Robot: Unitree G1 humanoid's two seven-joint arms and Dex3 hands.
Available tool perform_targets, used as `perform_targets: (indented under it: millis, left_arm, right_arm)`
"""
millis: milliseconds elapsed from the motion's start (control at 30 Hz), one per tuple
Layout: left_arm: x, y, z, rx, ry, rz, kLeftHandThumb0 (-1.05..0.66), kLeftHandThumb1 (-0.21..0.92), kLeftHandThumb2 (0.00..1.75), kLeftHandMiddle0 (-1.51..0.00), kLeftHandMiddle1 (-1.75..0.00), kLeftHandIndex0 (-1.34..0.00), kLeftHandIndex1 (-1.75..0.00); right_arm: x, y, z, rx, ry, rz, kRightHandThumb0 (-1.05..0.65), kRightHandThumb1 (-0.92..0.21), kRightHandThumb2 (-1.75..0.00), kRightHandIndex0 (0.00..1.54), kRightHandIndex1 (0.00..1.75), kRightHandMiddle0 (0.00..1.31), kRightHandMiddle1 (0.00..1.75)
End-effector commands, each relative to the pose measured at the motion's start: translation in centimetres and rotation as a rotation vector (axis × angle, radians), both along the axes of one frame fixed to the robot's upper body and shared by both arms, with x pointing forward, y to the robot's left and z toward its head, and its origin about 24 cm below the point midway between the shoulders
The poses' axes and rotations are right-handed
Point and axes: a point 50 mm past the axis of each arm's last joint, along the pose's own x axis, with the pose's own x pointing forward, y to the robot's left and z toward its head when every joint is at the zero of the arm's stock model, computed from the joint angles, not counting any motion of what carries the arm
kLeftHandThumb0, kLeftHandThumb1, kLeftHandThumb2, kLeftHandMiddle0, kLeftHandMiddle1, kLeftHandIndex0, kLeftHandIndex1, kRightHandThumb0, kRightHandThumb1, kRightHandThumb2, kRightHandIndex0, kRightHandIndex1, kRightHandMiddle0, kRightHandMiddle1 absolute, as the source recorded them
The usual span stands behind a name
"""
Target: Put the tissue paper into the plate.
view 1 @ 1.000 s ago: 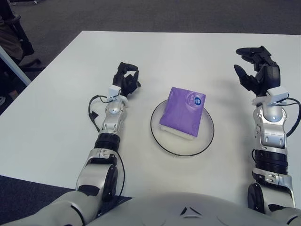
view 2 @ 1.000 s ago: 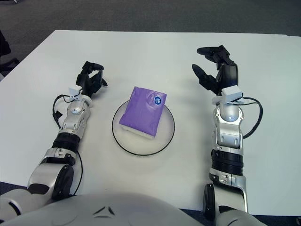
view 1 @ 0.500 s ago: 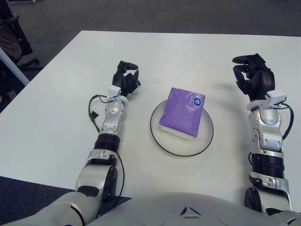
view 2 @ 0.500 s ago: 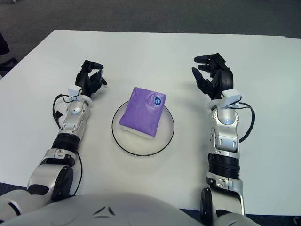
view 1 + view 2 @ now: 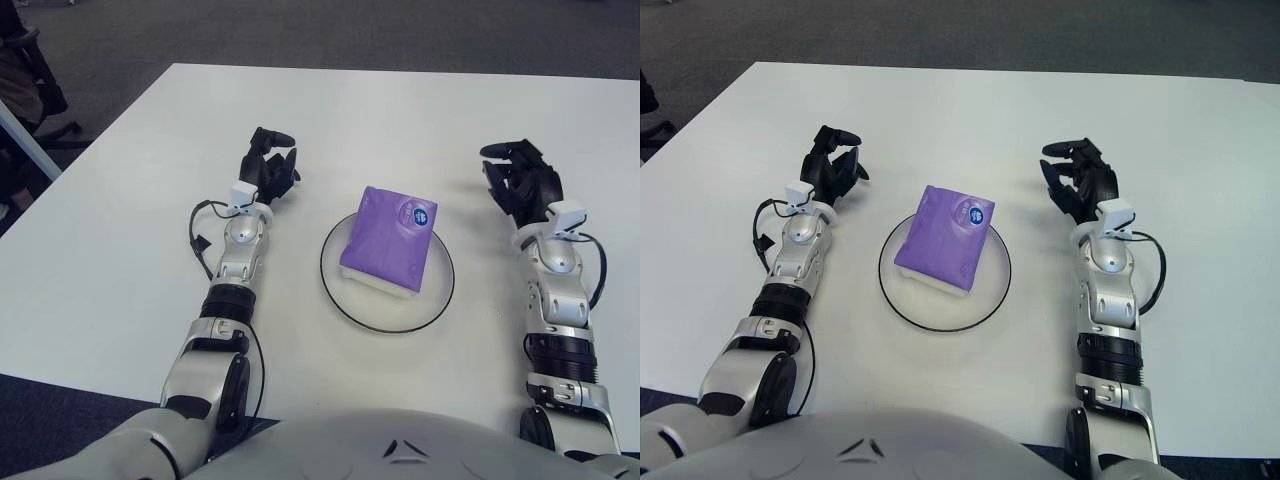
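Observation:
A purple tissue pack (image 5: 389, 236) with a blue round sticker lies in the white plate with a dark rim (image 5: 345, 296) at the middle of the table. My left hand (image 5: 270, 168) rests on the table to the left of the plate, fingers relaxed and empty. My right hand (image 5: 520, 185) is to the right of the plate, low over the table, fingers curled and empty. Both hands are apart from the plate.
The white table (image 5: 400, 110) stretches wide behind the plate. Its left edge (image 5: 70, 165) runs diagonally, with dark floor and chair parts (image 5: 30, 80) beyond it.
My right hand has come down and drawn back toward me, moving slightly nearer the plate. The left hand, plate and tissue pack have not moved.

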Motion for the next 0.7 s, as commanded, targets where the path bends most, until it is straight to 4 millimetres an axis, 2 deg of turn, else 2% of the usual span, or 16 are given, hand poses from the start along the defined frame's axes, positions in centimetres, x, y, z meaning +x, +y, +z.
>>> perform_targets:
  millis: [0, 367, 667]
  left_arm:
    - [-2.72, -0.03, -5.04, -0.024, 0.169, 0.018, -0.36, 0.87, 0.49, -0.79, -1.72, -0.33, -1.65]
    - [-2.73, -0.04, -5.18, 0.006, 0.175, 0.018, -0.36, 0.87, 0.5, -0.79, -1.72, -0.33, -1.65]
    - [-2.69, 0.01, -5.24, 0.0, 0.183, 0.017, -0.36, 0.87, 0.49, -0.79, -1.73, -0.33, -1.65]
  right_arm:
    - [-1.85, 0.73, -3.66, 0.068, 0.112, -0.014, -0.01, -0.89, -0.36, 0.45, 1.6, 0.37, 1.3]
    - [-1.81, 0.7, -4.15, 0.061, 0.143, -0.018, -0.01, -0.89, -0.37, 0.45, 1.6, 0.37, 1.31]
    - [-1.63, 0.54, -4.38, 0.058, 0.157, -0.028, -0.01, -0.83, -0.47, 0.46, 1.6, 0.36, 1.34]
